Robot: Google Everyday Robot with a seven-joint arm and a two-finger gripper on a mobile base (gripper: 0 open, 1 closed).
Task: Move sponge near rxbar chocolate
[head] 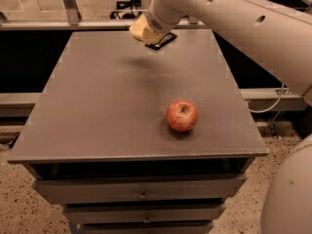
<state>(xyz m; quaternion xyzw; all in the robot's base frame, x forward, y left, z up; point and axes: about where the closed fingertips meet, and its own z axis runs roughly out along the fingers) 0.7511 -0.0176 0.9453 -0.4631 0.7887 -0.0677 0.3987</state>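
- gripper (146, 33) at top centre of frame, clamped on sponge (138, 29), held above table (97, 106)
- rxbar chocolate (165, 40) just right of sponge, partly hidden
- apple (182, 115) lower right of centre

The grey table (97, 111) under my arm carries two things: a red apple (182, 115) toward the front right corner, and the rxbar chocolate (164, 39) lying flat at the far edge. My gripper (145, 33) hangs above that far edge, clasping the sponge (138, 29) off the surface.
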